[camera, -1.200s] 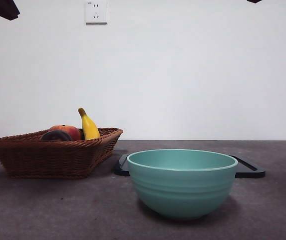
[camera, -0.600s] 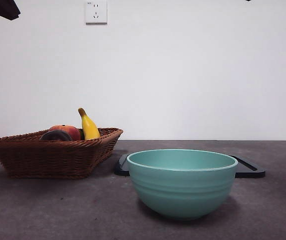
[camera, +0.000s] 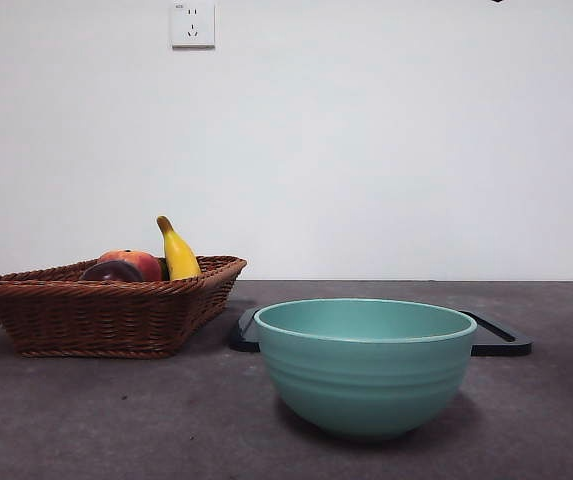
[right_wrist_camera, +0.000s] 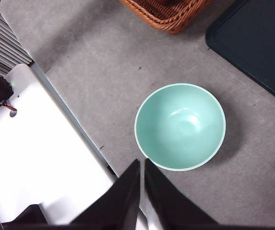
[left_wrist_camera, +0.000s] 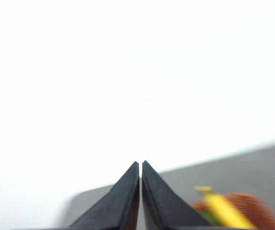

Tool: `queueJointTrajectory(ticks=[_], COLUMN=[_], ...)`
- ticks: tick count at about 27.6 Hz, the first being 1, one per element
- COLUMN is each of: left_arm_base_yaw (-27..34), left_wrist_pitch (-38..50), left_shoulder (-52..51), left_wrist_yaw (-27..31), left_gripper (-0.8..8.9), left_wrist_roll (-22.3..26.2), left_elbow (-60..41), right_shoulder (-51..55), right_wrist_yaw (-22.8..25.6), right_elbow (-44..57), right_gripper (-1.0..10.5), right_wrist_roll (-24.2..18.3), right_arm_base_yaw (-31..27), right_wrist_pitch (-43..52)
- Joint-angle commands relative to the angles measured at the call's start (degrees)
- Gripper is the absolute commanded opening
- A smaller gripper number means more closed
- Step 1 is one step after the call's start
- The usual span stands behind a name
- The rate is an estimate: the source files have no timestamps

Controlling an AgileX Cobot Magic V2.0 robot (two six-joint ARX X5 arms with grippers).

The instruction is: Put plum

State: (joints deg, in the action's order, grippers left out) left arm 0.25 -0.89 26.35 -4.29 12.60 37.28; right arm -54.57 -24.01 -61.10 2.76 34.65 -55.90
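Maroon-dark and glossy, the plum [camera: 112, 271] sits in the wicker basket [camera: 106, 315] at the table's [camera: 146, 420] left, only its rounded top showing above the rim in the front view. Too round and too far hidden to give any long axis or pointing direction. Touches or nearly touches the red-orange fruit [camera: 138, 262] at its 2 o'clock; cannot tell which. Yellow banana [camera: 177, 252] just beyond that, at the plum's 3 o'clock, standing steeply with its brown stem end up and tilted slightly toward 11 o'clock.

Teal bowl [camera: 366, 365] well apart from the basket, at its 4 o'clock in the front view, nearest the camera and upright, hollow and bare inside as the right wrist view shows it [right_wrist_camera: 180, 126]. Black tray [camera: 496, 338] flat on the table behind the bowl, its edges showing at both sides of it. White socket [camera: 192, 24] high on the wall above the basket.

Basket rim stands in front of the plum, hiding its lower part; from above, nothing over it.

Left gripper [left_wrist_camera: 140, 165] up off the table, jaws together with only a hairline gap, holding nothing; banana [left_wrist_camera: 222, 210] and basket [left_wrist_camera: 252, 211] blurred beyond it. Right gripper [right_wrist_camera: 142, 165] high over the table near the bowl's edge, jaws pressed together likewise, holding nothing; basket corner [right_wrist_camera: 171, 12] and tray [right_wrist_camera: 257, 43] past the bowl.
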Motion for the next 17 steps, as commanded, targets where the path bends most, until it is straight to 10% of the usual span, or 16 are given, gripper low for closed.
queueJointTrajectory(ticks=[1,17], left_arm_base_yaw=[1.44,3.54], left_wrist_pitch=[1.29,2.75], left_shoulder=[-5.25,-20.81], left_wrist_yaw=[2.16,2.91], left_gripper=[0.08,0.08], left_wrist_roll=[0.22,-0.68], left_elbow=[-6.67,-31.58], right_shoulder=[-0.39,-0.39], right_wrist_yaw=[0.02,0.0], right_elbow=[-0.72,-0.72], right_gripper=[0.0,0.0], right_wrist_roll=[-0.61,-0.63], right_arm_base_yaw=[0.42,0.42], right_wrist_pitch=[0.57,0.55])
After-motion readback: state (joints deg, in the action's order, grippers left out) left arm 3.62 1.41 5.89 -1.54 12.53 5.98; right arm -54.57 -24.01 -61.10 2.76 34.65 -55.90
